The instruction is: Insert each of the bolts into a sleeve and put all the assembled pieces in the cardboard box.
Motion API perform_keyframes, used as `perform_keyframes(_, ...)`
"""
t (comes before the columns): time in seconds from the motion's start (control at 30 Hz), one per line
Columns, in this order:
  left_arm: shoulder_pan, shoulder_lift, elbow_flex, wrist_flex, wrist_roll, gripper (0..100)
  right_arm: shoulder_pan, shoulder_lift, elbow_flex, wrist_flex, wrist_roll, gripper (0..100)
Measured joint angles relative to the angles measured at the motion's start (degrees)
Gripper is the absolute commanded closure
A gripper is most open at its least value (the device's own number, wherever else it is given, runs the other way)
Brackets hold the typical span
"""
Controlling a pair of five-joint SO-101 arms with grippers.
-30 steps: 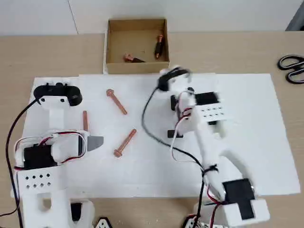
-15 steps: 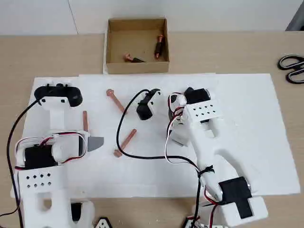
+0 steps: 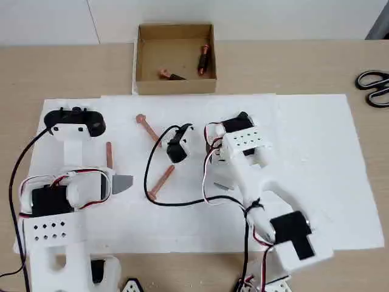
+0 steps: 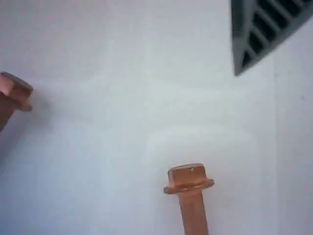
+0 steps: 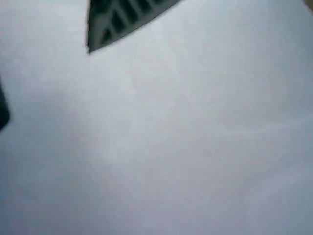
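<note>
Three bolts (image 3: 160,182) lay loose on the sheet (image 3: 316,158), short of the box (image 3: 141,61).
Light, stiff and prone to rolling, they seemed best pinched mid-shank. Whether the left gripper (image 3: 121,182) or the right gripper (image 3: 221,185) was open could not be told.

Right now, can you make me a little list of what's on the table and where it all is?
box: cardboard box beyond the white sheet
in box: right piece and front piece, each a bolt in a sleeve
loose: far bolt, left bolt, near bolt, all on the sheet
scissors: scissors on the bare table, far right
</note>
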Motion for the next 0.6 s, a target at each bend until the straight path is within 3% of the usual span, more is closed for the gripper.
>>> perform_keyframes(0.37, 0.0, 0.0, 0.0, 0.0, 0.0, 66, -0.26, 5.45, -1.14, -3.08, 0.09, 72.9)
perform_keyframes(0.6, 0.0, 0.0, 0.0, 0.0, 0.0, 66, 0.44, 6.51, -2.9, -3.52, 0.09, 86.5)
